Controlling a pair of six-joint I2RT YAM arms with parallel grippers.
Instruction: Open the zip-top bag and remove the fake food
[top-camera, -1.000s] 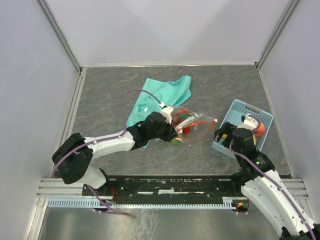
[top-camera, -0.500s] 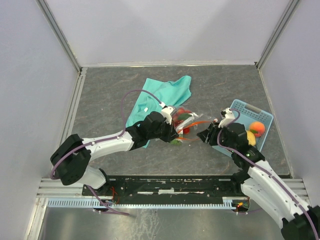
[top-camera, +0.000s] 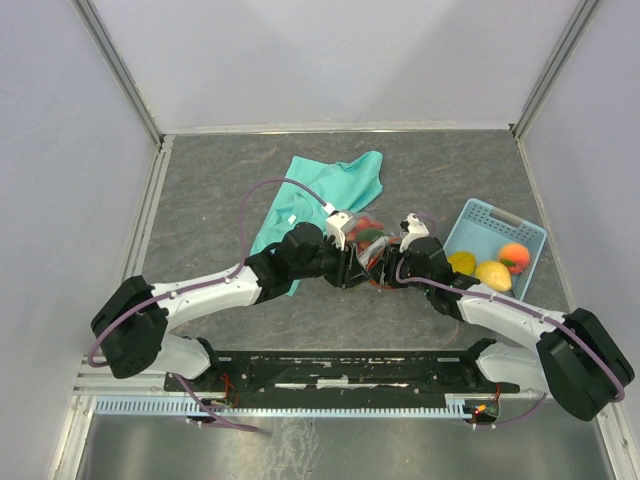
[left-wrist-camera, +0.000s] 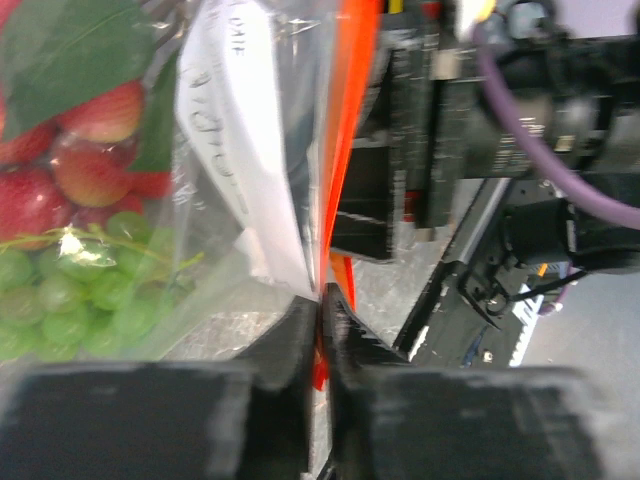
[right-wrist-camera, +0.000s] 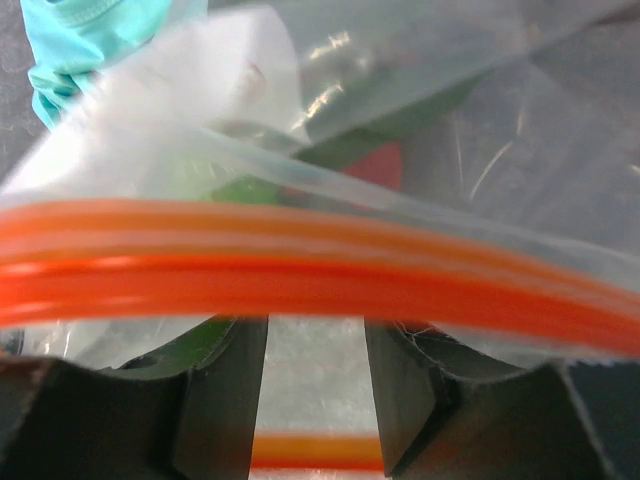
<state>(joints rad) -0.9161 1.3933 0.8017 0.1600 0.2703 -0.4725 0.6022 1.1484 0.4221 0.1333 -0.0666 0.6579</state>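
The left claw (left-wrist-camera: 322, 305) pinched the bag (left-wrist-camera: 235, 170) by its zip strip (left-wrist-camera: 347, 150). The right claw (right-wrist-camera: 315, 345), apart, needed the opposite lip, then a gentle pull.

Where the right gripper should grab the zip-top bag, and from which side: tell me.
Take the zip-top bag by its orange zip strip, mid-length, coming from the right at the mouth. The strip is a straight band crossing the right gripper's open fingers, and the left gripper pinches it from the left, so pulling apart should open it.
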